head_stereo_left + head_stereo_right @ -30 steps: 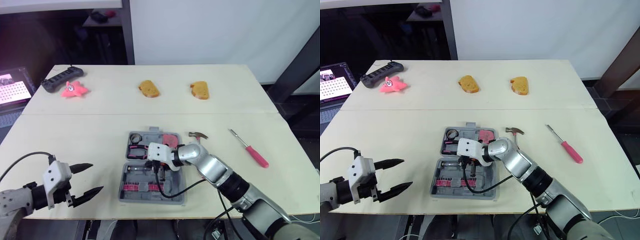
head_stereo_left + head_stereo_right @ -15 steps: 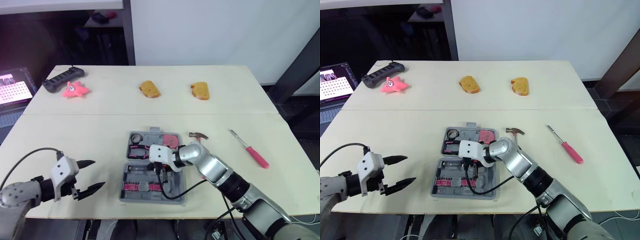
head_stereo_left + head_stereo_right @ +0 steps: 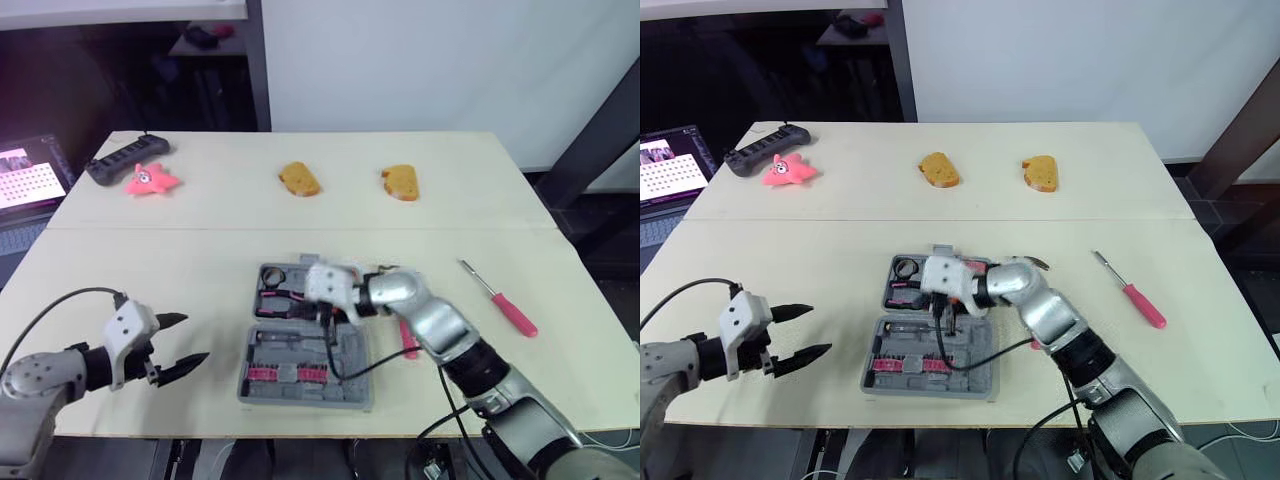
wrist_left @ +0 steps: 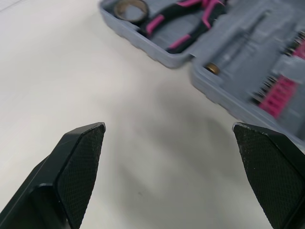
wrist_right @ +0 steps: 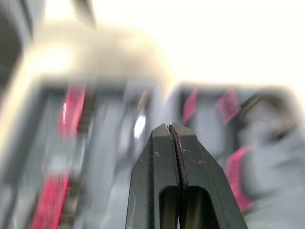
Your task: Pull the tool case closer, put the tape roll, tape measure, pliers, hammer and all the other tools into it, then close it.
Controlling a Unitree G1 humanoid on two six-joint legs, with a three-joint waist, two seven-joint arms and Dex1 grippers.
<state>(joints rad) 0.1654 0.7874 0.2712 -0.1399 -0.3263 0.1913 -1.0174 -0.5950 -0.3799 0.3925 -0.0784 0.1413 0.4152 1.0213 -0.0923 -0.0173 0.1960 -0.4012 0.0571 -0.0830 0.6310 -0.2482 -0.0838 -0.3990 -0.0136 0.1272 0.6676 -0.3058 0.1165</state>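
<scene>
Case status: tool case (image 3: 305, 340) open and flat on table (image 3: 150, 260), central, near the front edge, both halves facing up.

Far half, contents: tape roll (image 3: 270, 273) in the left corner pocket; pliers (image 3: 277, 297) with pink-and-black handles just beside it.

Near half, contents: pink bit holders (image 3: 262, 375) in a row along the front wall; metal pieces in the moulded slots behind them, kind not discernible.

Right gripper (image 5: 172, 126): fingers pressed together tip to tip, gripping no tool; poised over the middle of the case at about the hinge line, tilted well off vertical. Black cable (image 3: 340, 372) from the wrist draped across the near half.

Left gripper (image 3: 183, 340): fingers spread wide, empty; low over bare table left of the case, aimed at its left wall, apart from it.

Outside the case: hammer (image 3: 408, 343) on the table just beside the right wall, pink handle visible past the right arm, head partly hidden behind that arm. Screwdriver (image 3: 503, 303) with pink handle farther right, well apart from the case.

Far table section: bread slice (image 3: 299, 179) and second bread slice (image 3: 400, 182) side by side; pink star toy (image 3: 150, 180) just beside black controller (image 3: 125, 160) at the far left corner. Laptop (image 3: 25, 178) beyond the left edge.

Obstructions: right forearm across the case's right edge and over the hammer.
</scene>
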